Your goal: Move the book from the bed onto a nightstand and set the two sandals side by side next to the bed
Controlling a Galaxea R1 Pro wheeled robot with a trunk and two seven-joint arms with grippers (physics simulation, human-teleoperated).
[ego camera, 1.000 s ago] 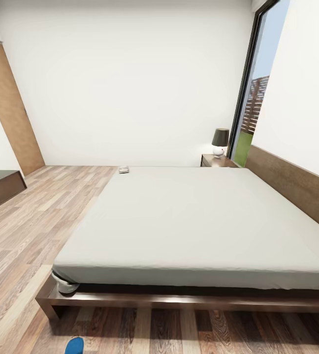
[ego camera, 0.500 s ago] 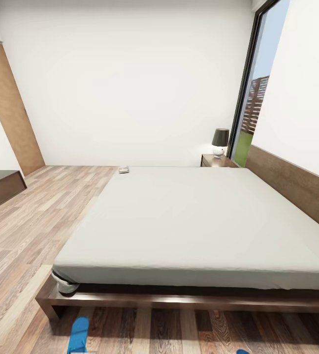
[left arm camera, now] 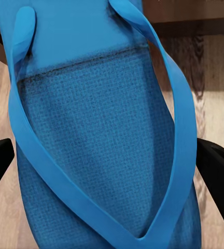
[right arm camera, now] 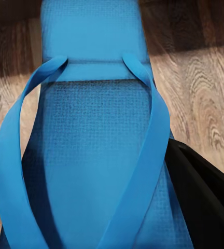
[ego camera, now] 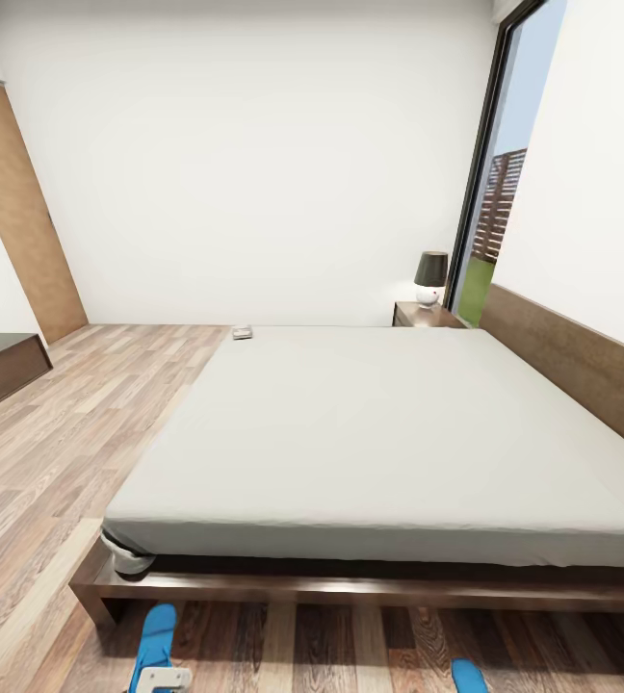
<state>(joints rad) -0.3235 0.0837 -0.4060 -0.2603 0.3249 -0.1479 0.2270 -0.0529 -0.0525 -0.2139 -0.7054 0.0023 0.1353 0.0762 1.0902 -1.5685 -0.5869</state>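
Wood-plank bedroom floor (ego camera: pixel 52 452) nearest. Left gripper (left arm camera: pixel 109 161) fingers pinched flat bright-blue sandal (left arm camera: pixel 99 155) across sole; right gripper (right arm camera: pixel 91 176) likewise clamped second blue sandal (right arm camera: pixel 94 155). Both near dark-framed bed (ego camera: pixel 379 423). Judged light, floppy rubber: grip mid-sole edges. Small paperback book (ego camera: pixel 243 333) lay on far mattress corner; dark nightstand (ego camera: pixel 426 315) beyond.

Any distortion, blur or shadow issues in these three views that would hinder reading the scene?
Head view: wide-angle stretch splays the bed, lighting is flat and even, and a dark shadow band lies under the frame; the book is too small to read. Left wrist view: the sandal is sharp where its weave shows, soft toward its far end. Right wrist view: the other sandal blurs likewise.
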